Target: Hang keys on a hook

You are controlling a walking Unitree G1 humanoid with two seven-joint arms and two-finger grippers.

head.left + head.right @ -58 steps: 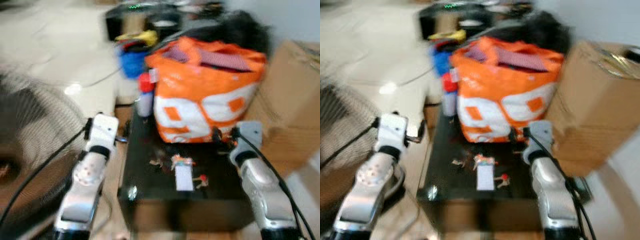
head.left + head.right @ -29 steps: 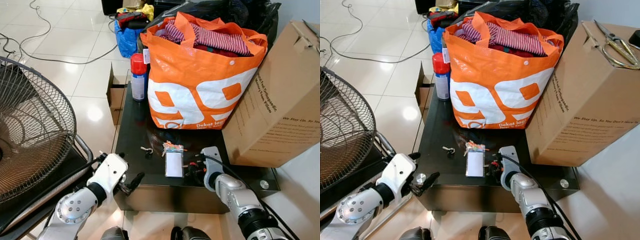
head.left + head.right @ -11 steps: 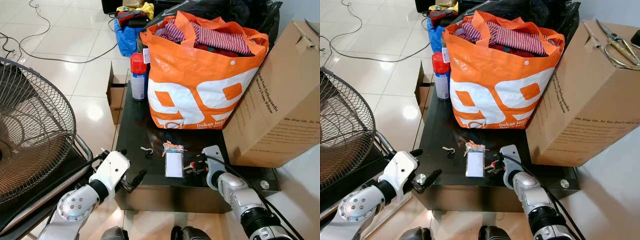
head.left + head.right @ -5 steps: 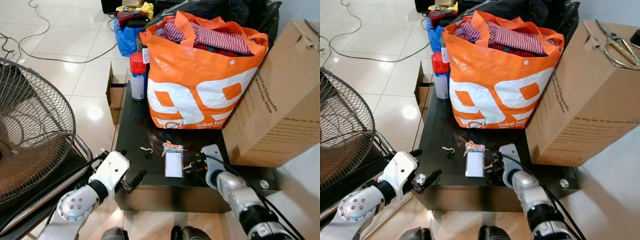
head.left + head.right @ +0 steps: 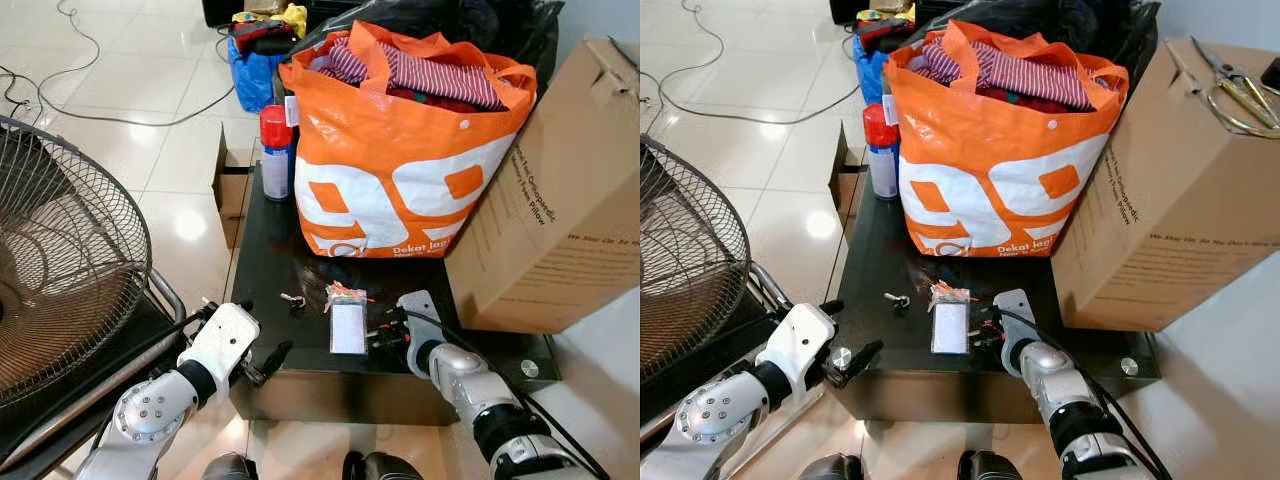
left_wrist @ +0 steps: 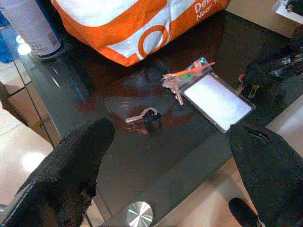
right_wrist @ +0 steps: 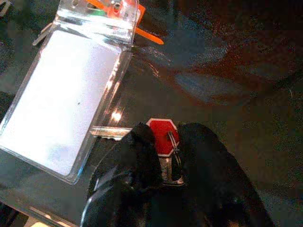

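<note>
Right fingers (image 7: 163, 156) now clenched on red-headed keys (image 7: 163, 142) beside badge holder (image 7: 66, 99); left fingers (image 6: 165, 170) released; grasp done, lift next

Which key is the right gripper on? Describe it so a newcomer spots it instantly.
On the black glass table, in front of the orange bag, a clear badge holder lies. The key is right beside it, between the right gripper fingers; its red octagonal head sets it apart.
</note>
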